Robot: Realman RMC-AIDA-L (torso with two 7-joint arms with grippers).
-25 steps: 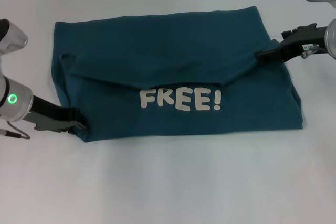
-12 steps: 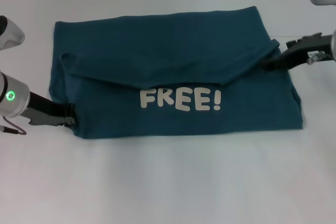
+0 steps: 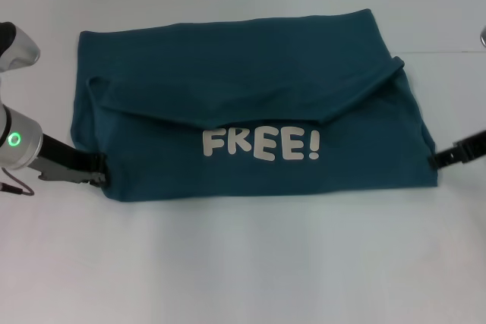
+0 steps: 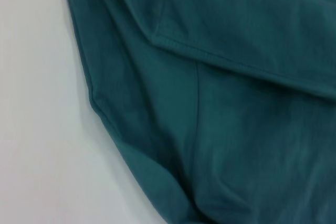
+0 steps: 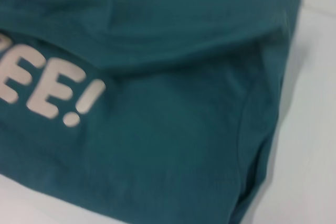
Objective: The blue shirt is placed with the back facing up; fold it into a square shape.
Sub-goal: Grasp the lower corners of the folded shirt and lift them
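Soft teal blue shirt lying folded into a rough rectangle on white counter, white "FREE!" lettering showing, left pincer touching its near-left corner, right pincer at its near-right corner, finger state unreadable on both.

Left arm low at the left edge of the head view, silver wrist with a green light, its black left tool reaching inward, tips level with the near left corner. Right tool barely enters at the right edge, low, pointing inward. Finger state unreadable on both.
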